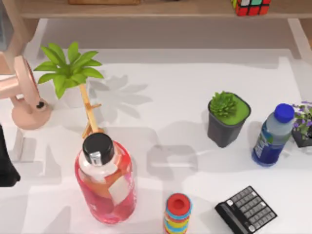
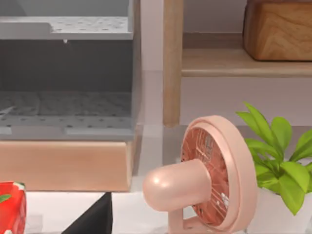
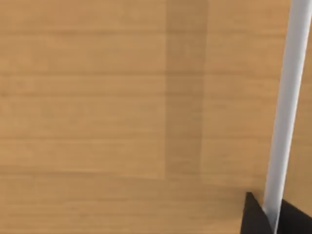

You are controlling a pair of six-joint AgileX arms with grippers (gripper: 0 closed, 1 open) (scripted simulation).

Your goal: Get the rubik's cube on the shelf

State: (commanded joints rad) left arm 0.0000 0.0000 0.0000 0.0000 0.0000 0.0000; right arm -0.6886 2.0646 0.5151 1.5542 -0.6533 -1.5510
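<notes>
Nearest the top camera: black-capped pink bottle, rainbow ring stack and calculator. Farther back, rubik's cube resting on the shelf, toward the right. Jaw state of both arms: cannot tell.

You see a matt wooden shelf, a glossy plastic fan, a clear glossy bottle, and a smooth white desk.

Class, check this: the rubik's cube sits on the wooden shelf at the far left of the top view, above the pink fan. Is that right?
Not quite. The rubik's cube does sit on the shelf, but at its right end, above the succulent pot, as the top view shows.
</notes>
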